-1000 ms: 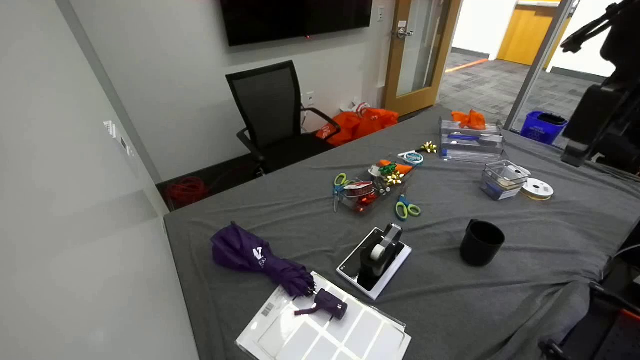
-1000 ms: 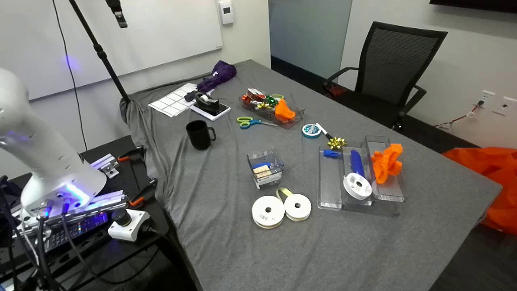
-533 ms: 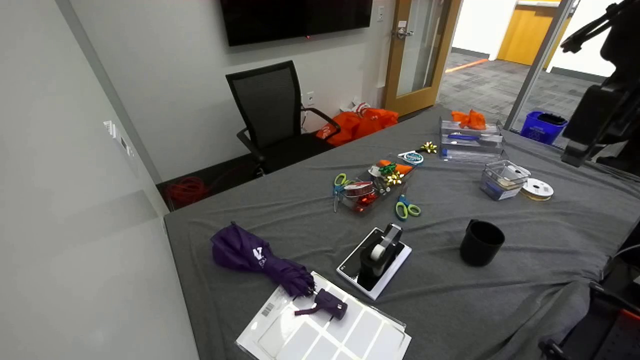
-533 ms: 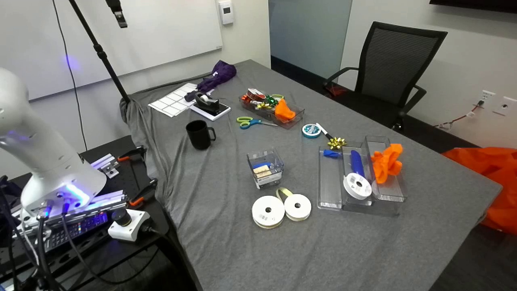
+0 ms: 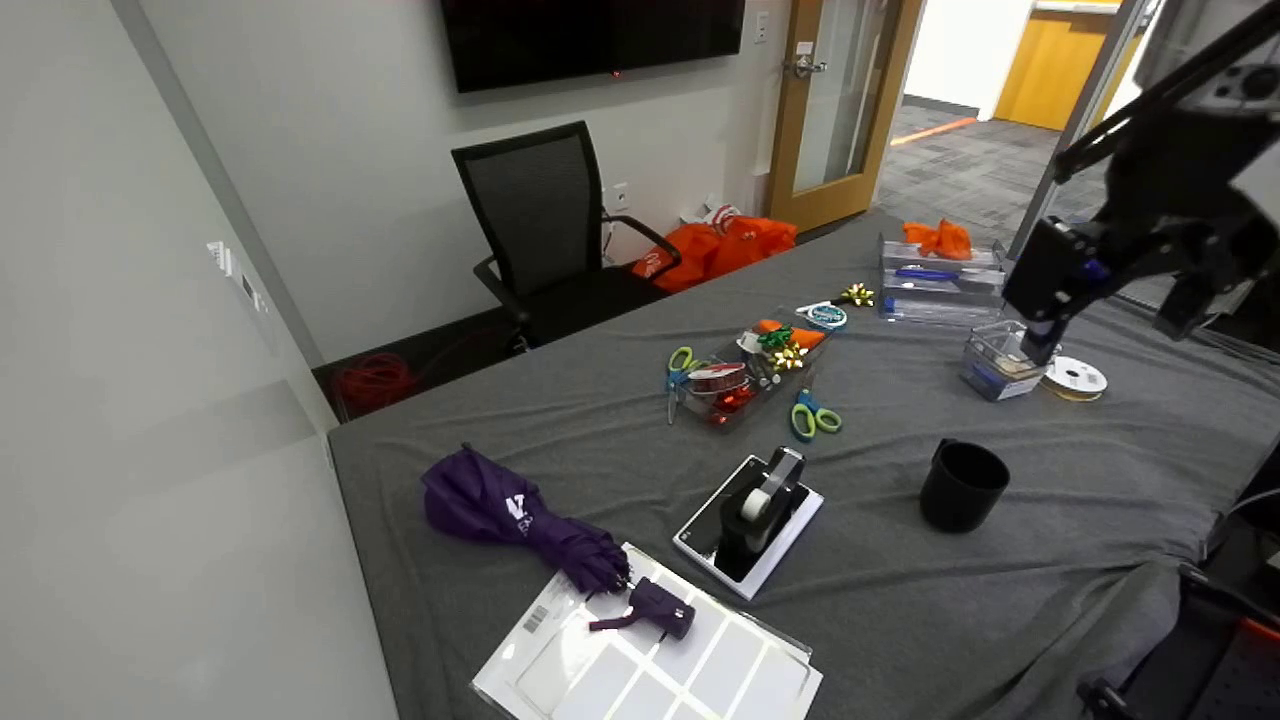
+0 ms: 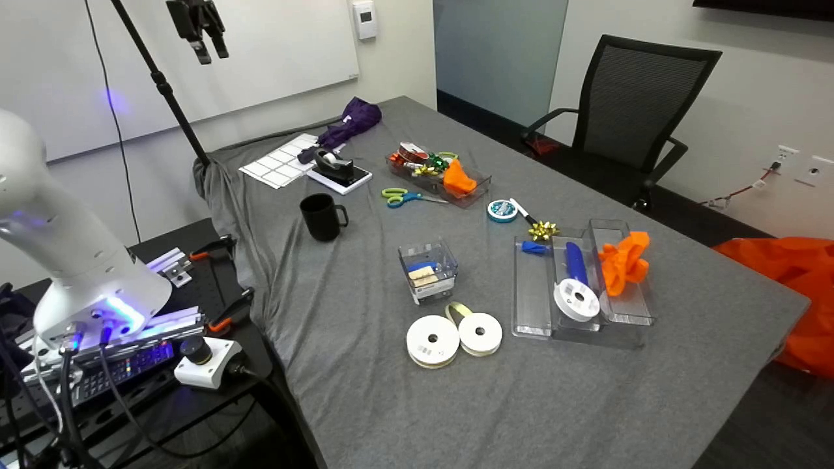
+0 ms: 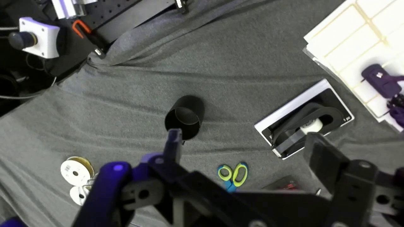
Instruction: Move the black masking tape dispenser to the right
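Note:
The black tape dispenser (image 5: 742,525) holds a white tape roll. It sits on a flat dark box with a white border (image 5: 779,549); it also shows in an exterior view (image 6: 333,169) and in the wrist view (image 7: 335,116), at the right. My gripper (image 7: 245,137) is open and empty, its fingers wide apart. It hangs well above the table, with the dispenser near the right finger and the black cup near the left finger in the wrist view. The gripper (image 5: 1110,328) shows at the right in an exterior view and at the top left in an exterior view (image 6: 213,57).
A black cup (image 5: 960,490) stands between the dispenser and the robot's side. White label sheets (image 5: 700,670) and a purple umbrella (image 5: 490,505) lie beside the box. Scissors (image 5: 812,418), a clear tray of ribbons (image 6: 475,195), a clear bin (image 6: 430,267) and spools (image 6: 433,340) also lie around.
The arm and gripper have moved further into both exterior views, lower and out over the table. The dispenser, box and cup have not moved.

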`<state>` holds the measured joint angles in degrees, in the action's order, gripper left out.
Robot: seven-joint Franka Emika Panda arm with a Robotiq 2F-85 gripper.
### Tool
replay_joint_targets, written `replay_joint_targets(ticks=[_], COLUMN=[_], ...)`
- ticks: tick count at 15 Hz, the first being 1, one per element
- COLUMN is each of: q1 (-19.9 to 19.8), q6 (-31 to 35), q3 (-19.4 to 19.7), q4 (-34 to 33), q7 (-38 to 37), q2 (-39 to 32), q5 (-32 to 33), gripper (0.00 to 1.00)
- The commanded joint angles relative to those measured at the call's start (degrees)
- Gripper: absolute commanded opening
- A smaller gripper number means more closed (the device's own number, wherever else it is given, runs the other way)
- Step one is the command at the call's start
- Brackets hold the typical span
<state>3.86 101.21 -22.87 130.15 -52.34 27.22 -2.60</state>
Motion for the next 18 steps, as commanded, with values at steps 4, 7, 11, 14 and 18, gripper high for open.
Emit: replay_joint_targets(ticks=[4, 7, 11, 14, 18], q1=[-0.75, 0.44, 2.47, 3.87, 4.23], q6=[14.03, 21.70, 35.43, 36.37, 37.48], q3=[1.27, 3.08, 6.05, 7.79, 8.14], q4=[-1.31, -1.63, -1.37, -0.48, -1.02], q7=[-21.33, -30.48, -38.87, -39.89, -41.41], q2=[-14.54, -21.03, -27.88, -27.64, -28.74], q5=[0.45, -0.32, -2.29, -0.81, -0.89], gripper=[1.00, 1.00, 1.00, 1.00, 1.00])
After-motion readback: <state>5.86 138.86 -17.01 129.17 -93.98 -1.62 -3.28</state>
